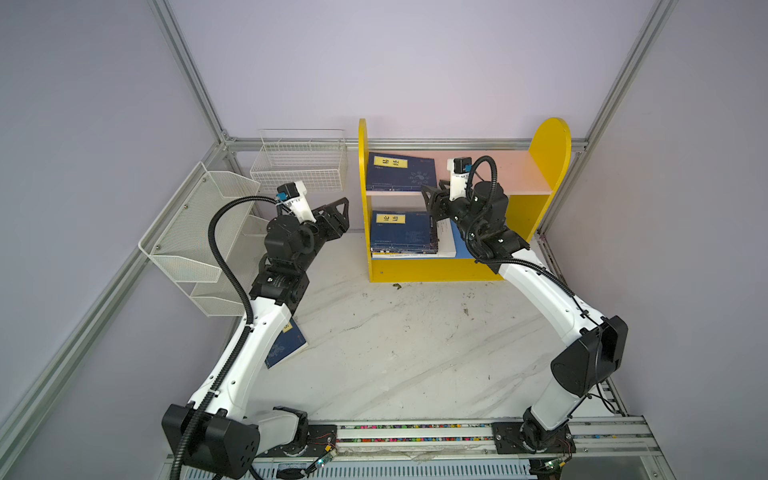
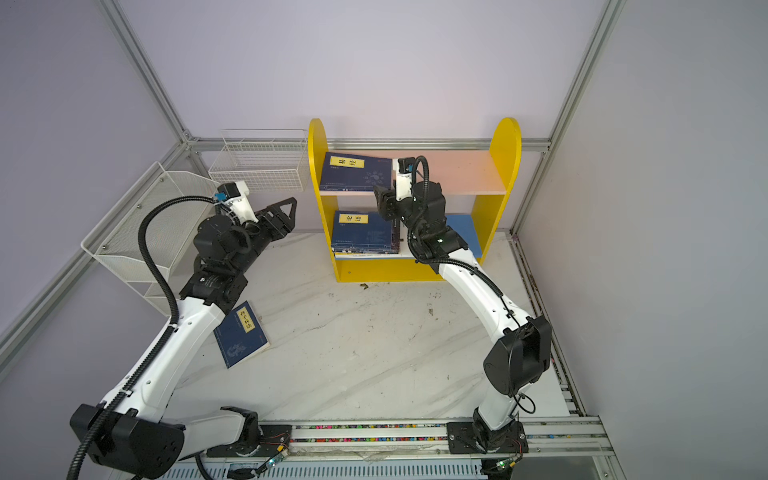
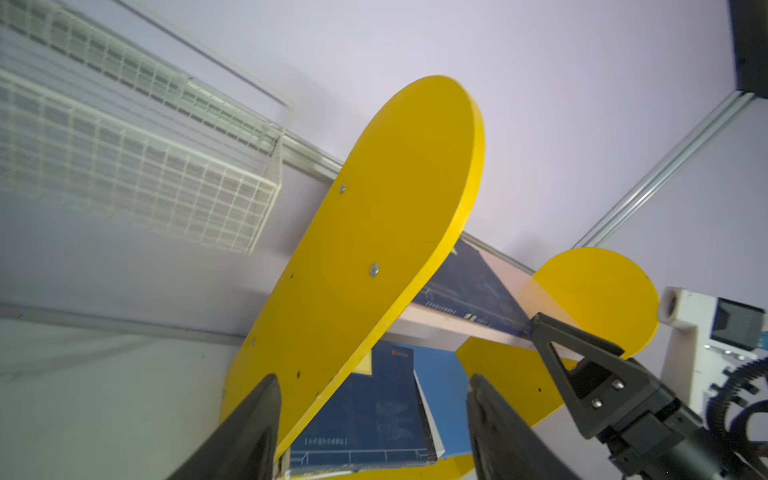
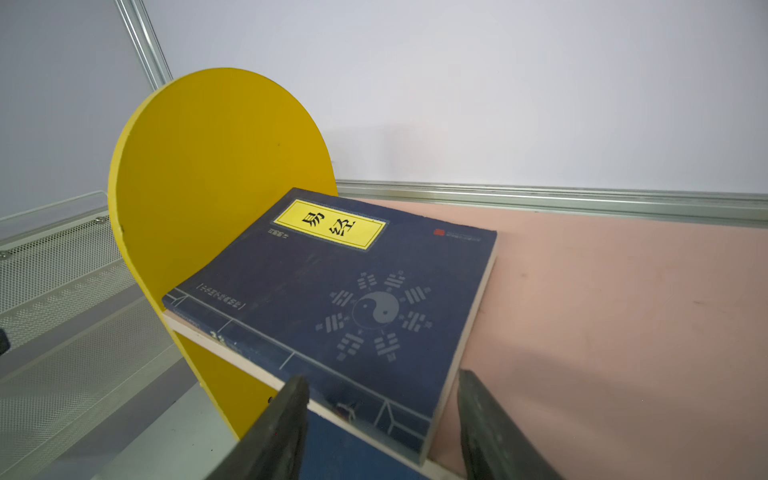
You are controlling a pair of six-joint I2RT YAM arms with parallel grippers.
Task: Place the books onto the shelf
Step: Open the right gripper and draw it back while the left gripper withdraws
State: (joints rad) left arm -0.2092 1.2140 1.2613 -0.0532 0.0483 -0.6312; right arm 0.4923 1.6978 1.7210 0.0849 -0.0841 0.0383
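Since the right gripper has its jaws wide apart, one either side of the near corner of the navy book and gripping nothing, the step in hand looks like clearing away from a book already laid. That book lies flat on the pink board, hard against the left panel of the shelf, its front edge about level with the board's. To do this well, draw straight back and slightly up with the jaws wide, so no finger catches the corner and drags the book off. Behind the jaws the wrist sits roughly level, pointing into the upper tier; the forearm slopes down across the blue tier, where a stack lies. The left gripper is likewise wide and empty, raised just outside the left panel, its arm bent steeply upward. One loose book lies on the table under that forearm, so I judge it the next to fetch
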